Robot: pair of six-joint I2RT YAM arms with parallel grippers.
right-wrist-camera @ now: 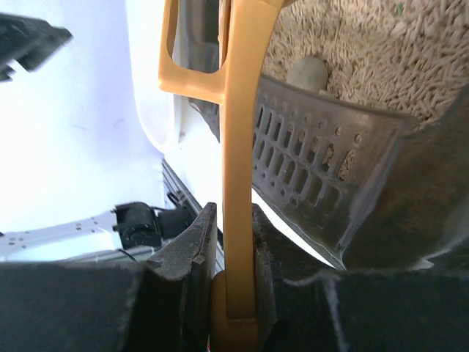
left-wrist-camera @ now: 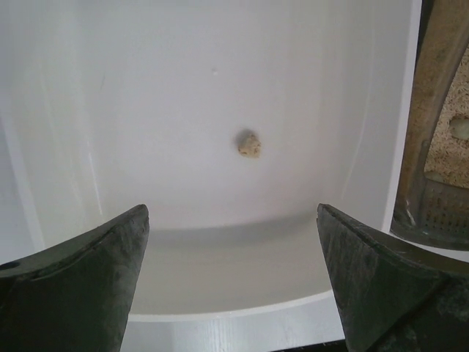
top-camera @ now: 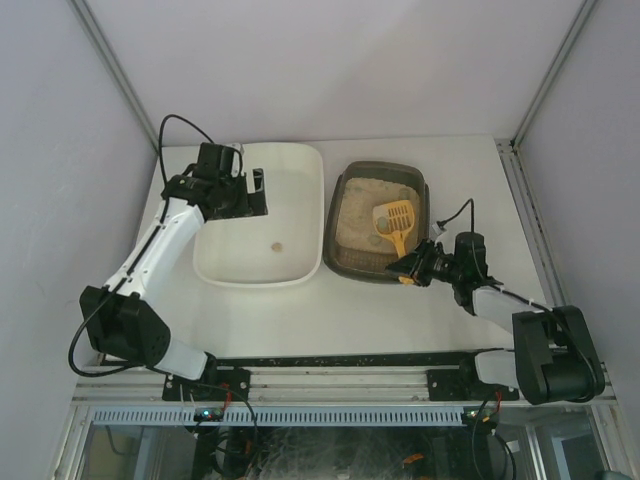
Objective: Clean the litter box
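The dark brown litter box (top-camera: 342,206) with beige litter sits right of centre; its ribbed rim shows in the right wrist view (right-wrist-camera: 322,183). A yellow slotted scoop (top-camera: 394,222) lies with its head over the litter and its handle (right-wrist-camera: 239,183) reaching the near rim. My right gripper (top-camera: 412,268) is shut on the scoop's handle end (right-wrist-camera: 236,293). A grey clump (right-wrist-camera: 306,72) lies in the litter. My left gripper (top-camera: 256,193) is open and empty above the white tub (top-camera: 300,160). One small beige clump (left-wrist-camera: 249,144) lies on the tub's floor (top-camera: 276,246).
The white tub's rim (left-wrist-camera: 242,323) runs just below my left fingers, and the litter box's edge (left-wrist-camera: 440,110) is at the right of that view. Enclosure walls and frame posts (top-camera: 120,70) surround the table. A rail (top-camera: 330,360) runs along the near edge.
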